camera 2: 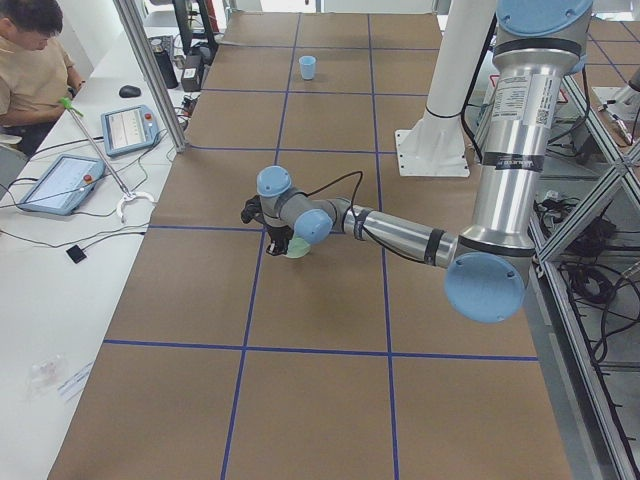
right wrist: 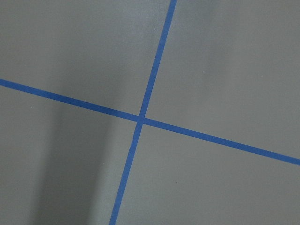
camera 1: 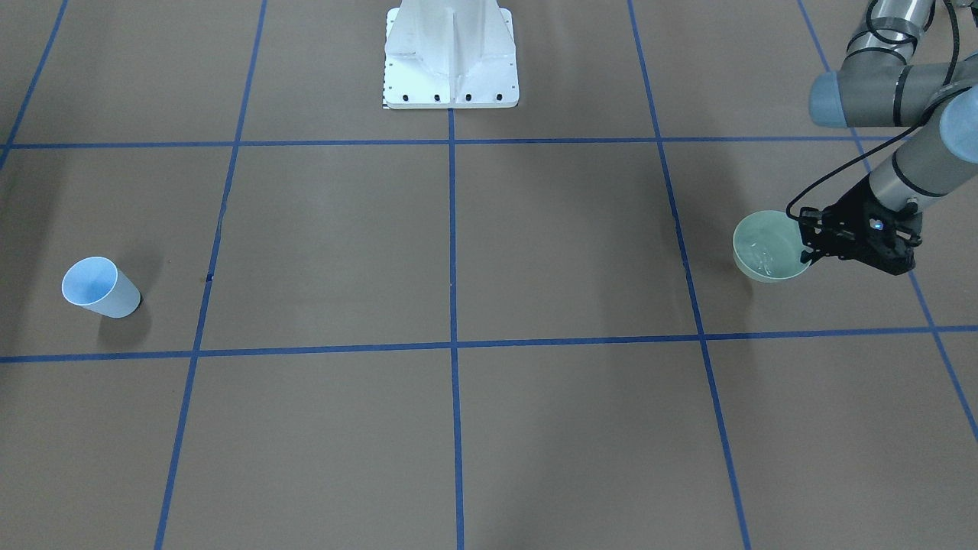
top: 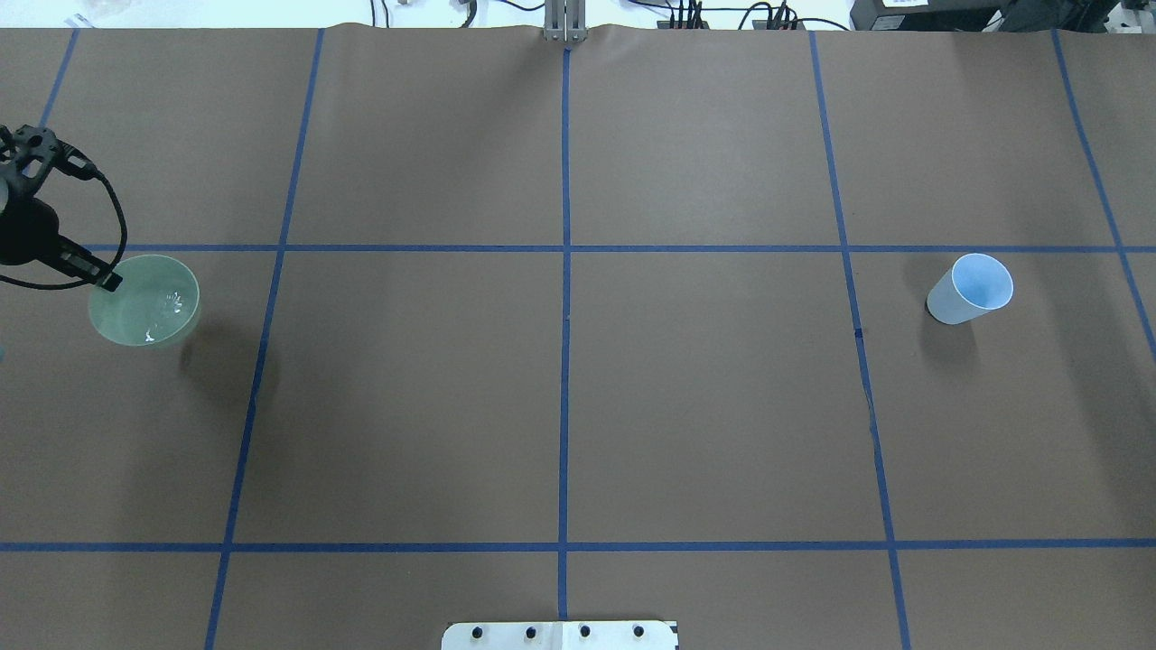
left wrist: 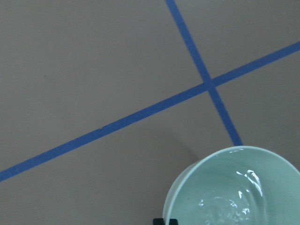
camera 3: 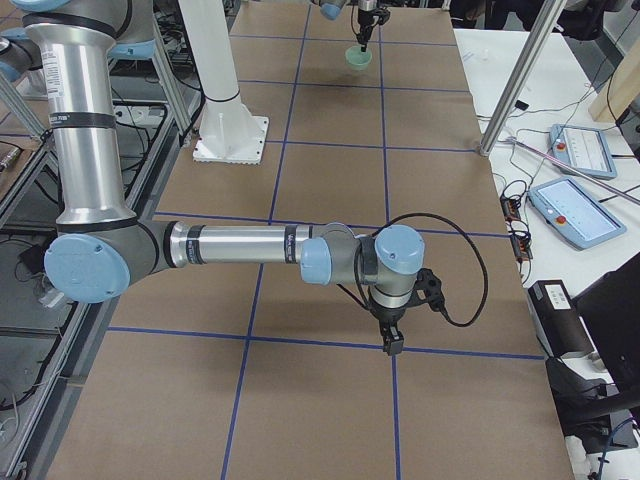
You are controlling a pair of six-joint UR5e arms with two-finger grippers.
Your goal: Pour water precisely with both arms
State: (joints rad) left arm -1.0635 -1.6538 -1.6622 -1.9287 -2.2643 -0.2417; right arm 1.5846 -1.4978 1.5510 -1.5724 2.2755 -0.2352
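Observation:
A pale green bowl [top: 144, 301] is at the table's left side; it also shows in the front view [camera 1: 768, 248] and the left wrist view [left wrist: 234, 187]. The water [left wrist: 225, 206] shows as ripples and white glints inside it. My left gripper [top: 104, 275] is shut on the bowl's rim; its shadow falls off to one side, so the bowl seems to be a little above the table. My right gripper [camera 3: 393, 343] shows only in the exterior right view, low over bare table, and I cannot tell whether it is open. A light blue cup [top: 971, 289] stands upright at the right.
The white pedestal [camera 1: 451, 57] is at the robot's edge of the table. Blue tape lines [top: 564, 248] grid the brown surface. Beyond the far edge are a metal post [camera 3: 520, 80] and tablets [camera 3: 575, 210]; a person [camera 2: 30, 60] sits there.

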